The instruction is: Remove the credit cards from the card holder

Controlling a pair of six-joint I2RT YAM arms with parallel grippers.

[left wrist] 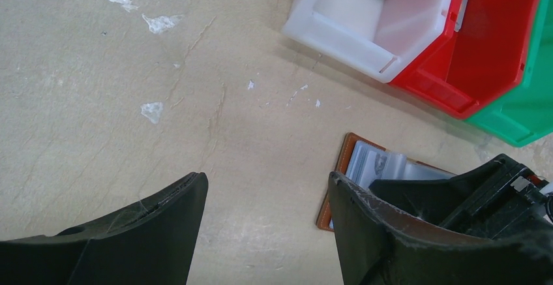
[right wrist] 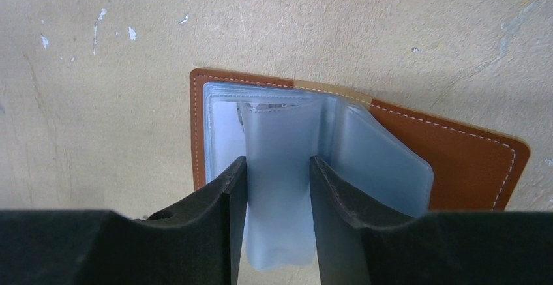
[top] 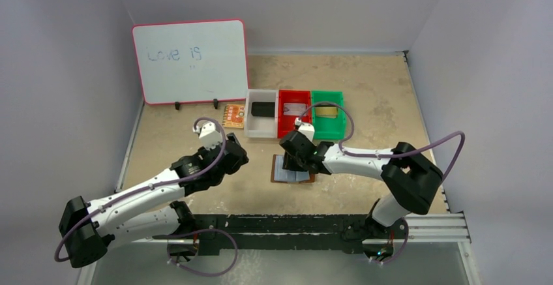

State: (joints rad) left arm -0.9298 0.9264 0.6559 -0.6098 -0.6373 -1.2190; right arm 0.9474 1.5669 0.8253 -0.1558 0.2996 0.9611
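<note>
Centre of the top view: the card holder [top: 290,175] is lying open and flat on the table [top: 365,96]. Its brown leather edge is showing beside the pale sleeves, a row of white bin [top: 261,128], red bin [top: 287,128] and green bin [top: 328,128] is standing just above it, and bare tabletop is lying free to its left, right and below. The right gripper [right wrist: 278,161] is hanging over the holder with its jaws partly apart astride one translucent sleeve [right wrist: 280,135]; whether they are pressing on it cannot be told. The left gripper [left wrist: 267,180] is hovering left of the holder over bare table, jaws wide apart and holding nothing.
</note>
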